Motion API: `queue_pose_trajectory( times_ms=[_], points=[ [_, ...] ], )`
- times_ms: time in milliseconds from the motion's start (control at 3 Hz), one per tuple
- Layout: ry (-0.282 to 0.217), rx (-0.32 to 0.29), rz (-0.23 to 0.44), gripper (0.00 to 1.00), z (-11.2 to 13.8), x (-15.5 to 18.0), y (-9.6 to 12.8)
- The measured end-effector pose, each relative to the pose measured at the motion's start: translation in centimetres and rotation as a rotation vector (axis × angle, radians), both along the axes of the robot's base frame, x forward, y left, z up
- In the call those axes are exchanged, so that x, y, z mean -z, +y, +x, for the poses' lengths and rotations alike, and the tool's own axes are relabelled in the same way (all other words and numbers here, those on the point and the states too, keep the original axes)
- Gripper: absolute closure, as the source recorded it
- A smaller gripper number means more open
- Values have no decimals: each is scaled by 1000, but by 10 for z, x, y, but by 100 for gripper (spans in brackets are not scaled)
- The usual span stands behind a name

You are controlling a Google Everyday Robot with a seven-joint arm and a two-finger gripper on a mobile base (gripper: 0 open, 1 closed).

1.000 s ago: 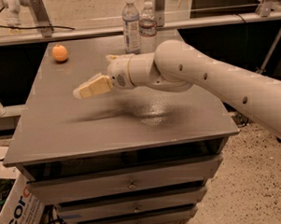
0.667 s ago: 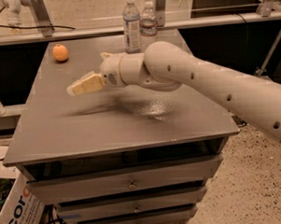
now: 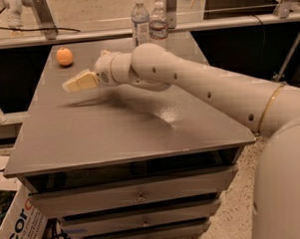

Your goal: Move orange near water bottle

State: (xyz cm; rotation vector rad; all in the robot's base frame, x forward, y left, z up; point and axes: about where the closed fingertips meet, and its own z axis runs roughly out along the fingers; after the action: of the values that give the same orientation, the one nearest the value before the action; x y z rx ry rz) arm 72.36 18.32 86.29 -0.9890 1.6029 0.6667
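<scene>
**Claw short of the orange, over the table's left side**

The claw (image 3: 68, 85) hangs above the table (image 3: 116, 138) near its left edge, pointing left towards that edge. It holds nothing and touches nothing, and it is open. One orange (image 3: 64, 56) sits alone on the table by the far-left corner, just beyond the claw and apart from it. Two water bottles (image 3: 139, 17) stand upright side by side at the middle of the far edge, well apart from the orange. The table has three drawers (image 3: 138, 196) at its front edge, and one cardboard box (image 3: 17, 229) sits on the floor below the near-left corner. Against the earlier frame, the claw has moved a little left and towards the far edge, closer to the orange. The orange and the bottles lie as before.
</scene>
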Motion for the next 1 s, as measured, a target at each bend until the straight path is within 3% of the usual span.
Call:
queue_pose_trajectory(
  times_ms=[1000],
  points=[
    [8,80,-18,0,84,18,67]
  ],
)
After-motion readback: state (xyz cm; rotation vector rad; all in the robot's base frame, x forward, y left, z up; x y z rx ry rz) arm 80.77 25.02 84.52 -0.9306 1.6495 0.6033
